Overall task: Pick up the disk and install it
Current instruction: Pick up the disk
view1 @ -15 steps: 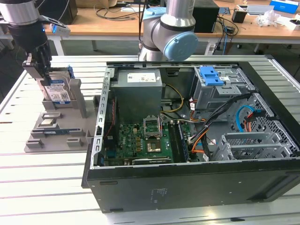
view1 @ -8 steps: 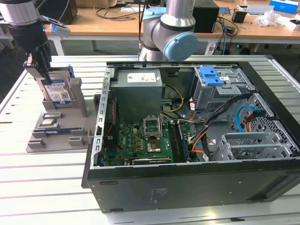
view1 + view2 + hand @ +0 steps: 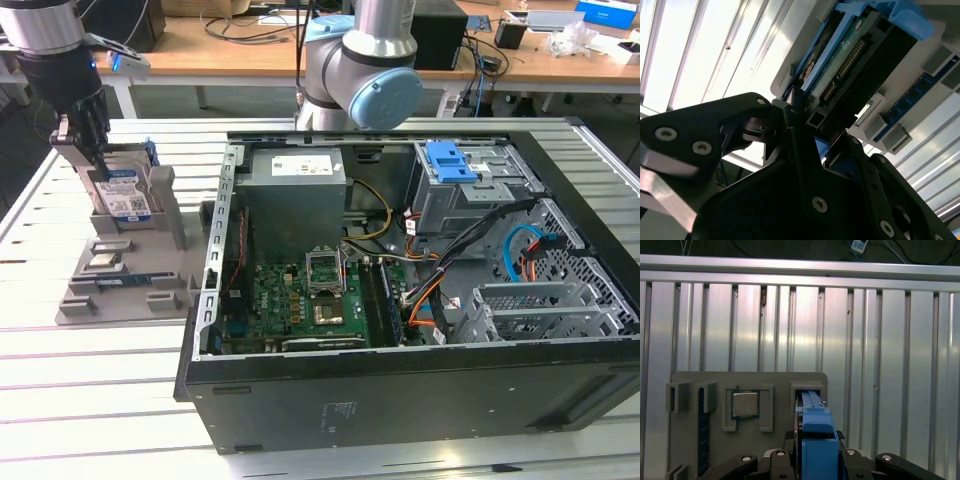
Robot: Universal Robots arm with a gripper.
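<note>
- This looks like a robotics lab or test workshop: an industrial robot arm with grey tubes and blue joint caps stands at a work table built of slatted aluminium profiles.
- A desktop computer case lies open on its side on that table, with its motherboard, cable bundles and metal drive cage exposed.
- Just beside the case sits a grey moulded holder block with slots for loose parts. The disk stands upright in one slot, and in the first wrist view a processor chip rests in another.
- Behind the table, wooden desks carry cables, small boxes and dark equipment.
</note>
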